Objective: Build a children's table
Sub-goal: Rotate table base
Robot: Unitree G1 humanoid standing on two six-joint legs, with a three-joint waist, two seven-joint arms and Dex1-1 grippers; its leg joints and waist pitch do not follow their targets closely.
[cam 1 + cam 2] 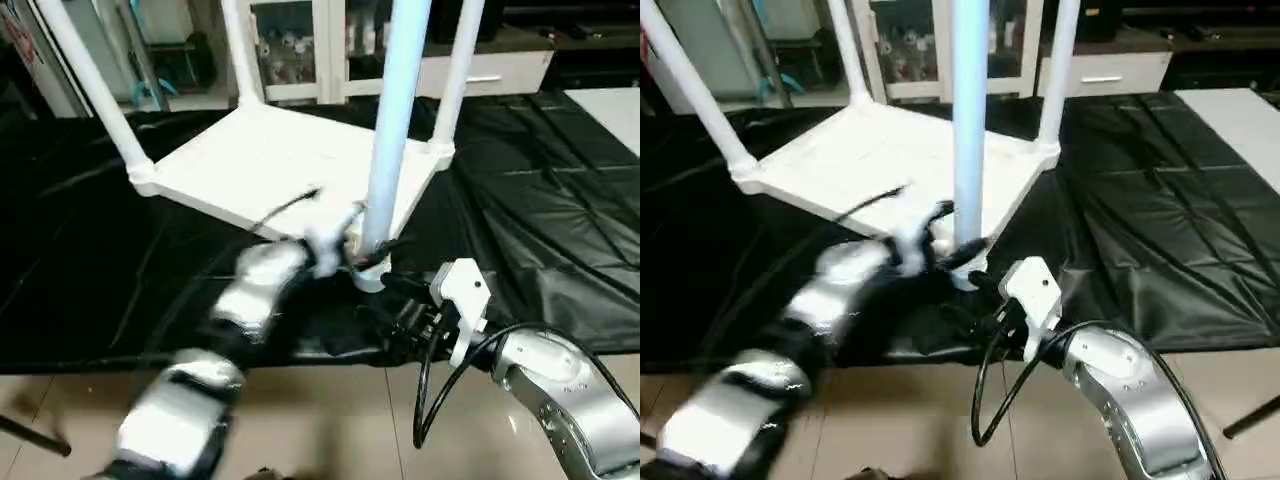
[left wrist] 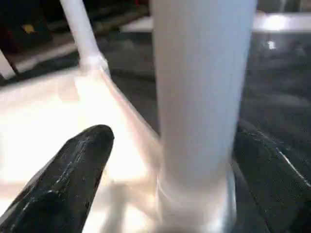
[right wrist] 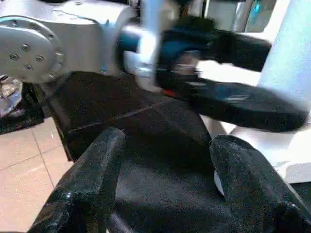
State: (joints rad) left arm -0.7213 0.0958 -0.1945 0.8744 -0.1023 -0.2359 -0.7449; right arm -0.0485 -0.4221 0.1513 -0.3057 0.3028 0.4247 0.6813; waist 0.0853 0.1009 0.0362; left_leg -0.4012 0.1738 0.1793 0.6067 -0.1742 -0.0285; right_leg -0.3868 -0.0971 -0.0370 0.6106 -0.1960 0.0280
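Tabletop (image 1: 260,165) is seen from the head camera lying underside up on black sheeting (image 1: 540,200), so that all four legs rise from its corner sockets. The left gripper (image 1: 352,240) is set around the nearest leg (image 1: 392,120). In the left wrist view, its fingers (image 2: 73,170) are spread wide, flanking the leg, unclamped. In the right wrist view, the right gripper (image 3: 165,189) is held parted and empty, just beside the near socket (image 3: 272,145).

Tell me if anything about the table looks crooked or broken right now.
Nothing stands out. The table top lies upside down on the black sheet with its legs upright in the corner sockets; the left gripper straddles the nearest leg.
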